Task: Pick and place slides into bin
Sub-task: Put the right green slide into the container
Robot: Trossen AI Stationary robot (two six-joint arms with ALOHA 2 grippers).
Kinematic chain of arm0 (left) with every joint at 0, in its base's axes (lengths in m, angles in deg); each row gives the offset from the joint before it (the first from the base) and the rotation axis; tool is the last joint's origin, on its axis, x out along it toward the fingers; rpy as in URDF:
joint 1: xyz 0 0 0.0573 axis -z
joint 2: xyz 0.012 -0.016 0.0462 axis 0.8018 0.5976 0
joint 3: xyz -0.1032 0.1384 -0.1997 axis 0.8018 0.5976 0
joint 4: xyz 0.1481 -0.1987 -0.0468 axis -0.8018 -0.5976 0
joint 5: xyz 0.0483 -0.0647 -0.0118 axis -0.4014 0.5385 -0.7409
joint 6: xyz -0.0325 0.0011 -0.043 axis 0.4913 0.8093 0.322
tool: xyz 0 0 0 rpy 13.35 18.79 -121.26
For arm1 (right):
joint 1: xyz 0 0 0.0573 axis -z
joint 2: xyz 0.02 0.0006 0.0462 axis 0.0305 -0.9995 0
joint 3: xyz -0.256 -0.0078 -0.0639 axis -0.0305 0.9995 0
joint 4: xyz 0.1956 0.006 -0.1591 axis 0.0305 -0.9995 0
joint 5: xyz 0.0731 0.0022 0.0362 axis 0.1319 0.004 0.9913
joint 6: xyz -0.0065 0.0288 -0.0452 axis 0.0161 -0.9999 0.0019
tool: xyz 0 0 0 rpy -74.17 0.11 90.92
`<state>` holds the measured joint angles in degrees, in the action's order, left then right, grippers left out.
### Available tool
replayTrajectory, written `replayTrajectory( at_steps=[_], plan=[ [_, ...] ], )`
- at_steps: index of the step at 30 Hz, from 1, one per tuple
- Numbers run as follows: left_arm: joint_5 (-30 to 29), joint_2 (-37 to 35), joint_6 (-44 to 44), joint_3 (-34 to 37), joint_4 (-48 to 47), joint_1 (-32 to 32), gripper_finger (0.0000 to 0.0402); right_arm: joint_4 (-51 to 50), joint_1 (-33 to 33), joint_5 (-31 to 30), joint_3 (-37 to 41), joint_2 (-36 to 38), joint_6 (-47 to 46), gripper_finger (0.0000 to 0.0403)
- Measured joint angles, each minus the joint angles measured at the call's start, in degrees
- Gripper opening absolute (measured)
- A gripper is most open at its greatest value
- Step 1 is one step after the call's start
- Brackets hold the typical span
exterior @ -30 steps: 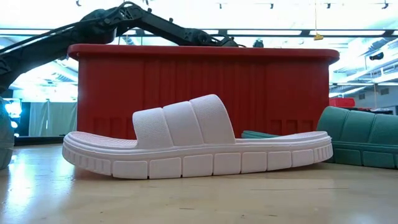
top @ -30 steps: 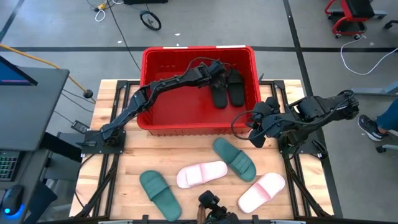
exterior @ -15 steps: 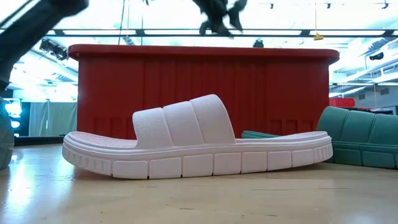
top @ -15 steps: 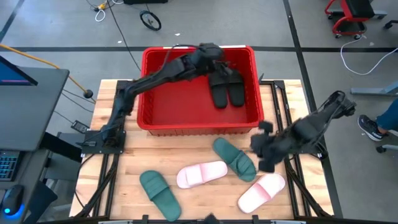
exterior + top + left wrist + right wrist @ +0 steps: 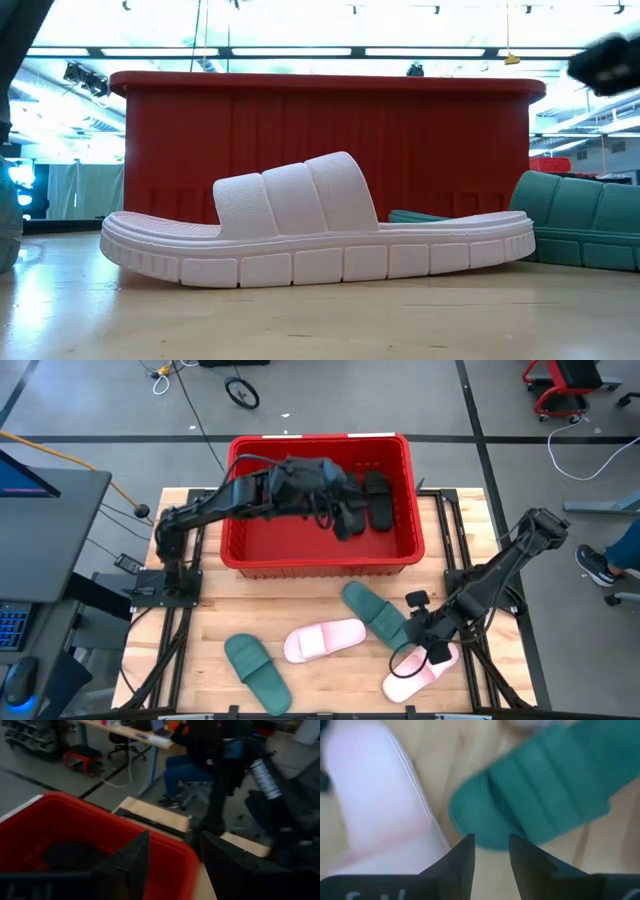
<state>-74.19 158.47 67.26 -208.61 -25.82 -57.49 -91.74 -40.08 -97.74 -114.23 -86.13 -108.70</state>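
The red bin (image 5: 320, 555) stands at the table's far side, with two black slides (image 5: 378, 500) lying on its floor. My left gripper (image 5: 340, 505) hangs open and empty over the bin, beside the black slides (image 5: 65, 855). On the table lie a dark green slide (image 5: 378, 615), a pale pink slide (image 5: 323, 640), another green slide (image 5: 257, 672) and another pink slide (image 5: 420, 668). My right gripper (image 5: 425, 635) is open and empty, just above the gap between the right green slide (image 5: 545, 785) and the right pink slide (image 5: 375, 795).
In the low view the middle pink slide (image 5: 300, 235) lies on its sole in front of the bin's wall (image 5: 330, 140), and a green slide (image 5: 575, 225) lies to the right. A person (image 5: 200, 750) sits beyond the table's right side. Bare wood shows at the table's near left.
My right gripper has swung from beside the bin's near right corner toward the table's near edge and come down between the right green and right pink slides. My left gripper has risen from the black slides and drawn back toward the bin's middle.
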Motion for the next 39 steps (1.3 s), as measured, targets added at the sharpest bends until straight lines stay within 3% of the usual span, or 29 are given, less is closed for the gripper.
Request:
replayTrajectory(
  at_steps=[6, 12, 16, 22, 28, 33, 39],
  plan=[
    [0.01, -0.20, 0.92, 0.08, -0.56, 4.37, 0.0172, 5.46, -1.26, -1.75, 5.92, 0.07, 3.74, 0.0151],
    [-0.07, -0.17, 3.23, 0.08, -0.52, 6.45, 0.0173, 11.34, -1.05, -11.63, 6.55, 0.07, 13.14, 0.0183],
    [-0.12, -0.15, 5.56, 0.08, -0.51, 7.02, 0.0172, 13.69, -0.93, -11.96, 6.53, 0.07, 17.33, 0.0202],
    [-0.13, -0.12, 6.86, 0.08, -0.52, 7.06, 0.0172, 14.22, -0.93, -12.00, 6.53, -0.50, 16.59, 0.0215],
    [-0.12, -0.10, 6.92, 0.08, -0.47, 7.06, 0.0173, 17.96, -0.93, -12.72, 6.51, -7.33, 16.03, 0.0213],
    [-0.13, -0.04, 6.74, 0.08, -0.46, 7.06, 0.0172, 18.02, -1.00, -20.20, 6.42, -12.85, 13.23, 0.0213],
    [-0.09, -0.04, 6.48, 0.08, -0.46, 7.06, 0.0172, 17.99, -0.76, -31.62, 6.37, -14.23, 12.35, 0.0212]
  ],
)
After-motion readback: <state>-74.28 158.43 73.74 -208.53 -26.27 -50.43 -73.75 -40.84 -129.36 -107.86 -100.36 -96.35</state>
